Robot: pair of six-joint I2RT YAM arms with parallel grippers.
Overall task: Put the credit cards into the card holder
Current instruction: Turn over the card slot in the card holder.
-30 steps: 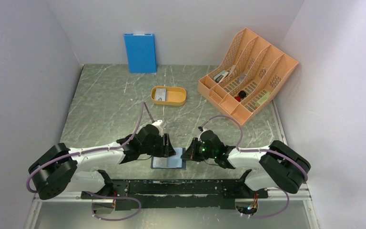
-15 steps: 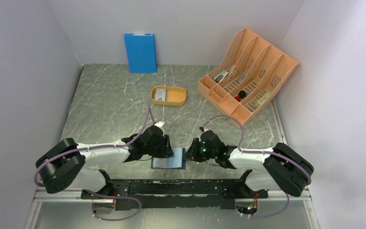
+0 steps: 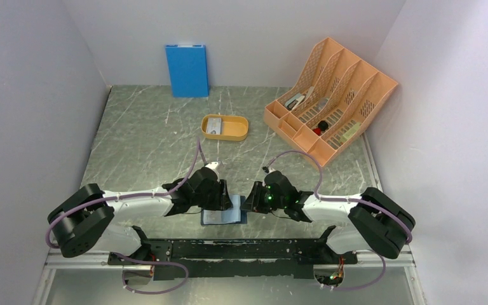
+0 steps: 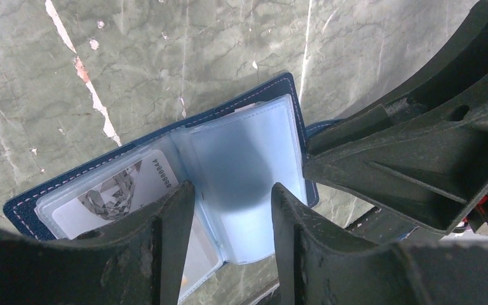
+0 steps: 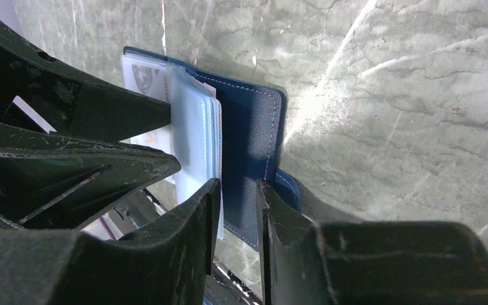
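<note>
The navy card holder (image 3: 223, 217) lies open near the table's front edge, between my two grippers. In the left wrist view its clear pockets (image 4: 248, 159) stand fanned up, and one grey-silver credit card (image 4: 117, 194) with printed digits sits in the left pocket. My left gripper (image 4: 232, 190) is open, its fingers astride a clear pocket leaf; it also shows in the top view (image 3: 227, 203). My right gripper (image 5: 237, 185) is part open at the holder's navy right cover (image 5: 248, 127); it also shows in the top view (image 3: 248, 204). Another grey card (image 3: 213, 125) lies in the orange tray.
The shallow orange oval tray (image 3: 236, 132) stands mid-table. An orange file organizer (image 3: 349, 76) with small items stands at the back right. A bright blue flat panel (image 3: 187, 70) leans on the back wall. The black base rail (image 3: 229, 249) runs just below the holder.
The left arm has barely moved and its gripper has stayed over the holder's pockets. The right gripper has opened slightly at the cover.
</note>
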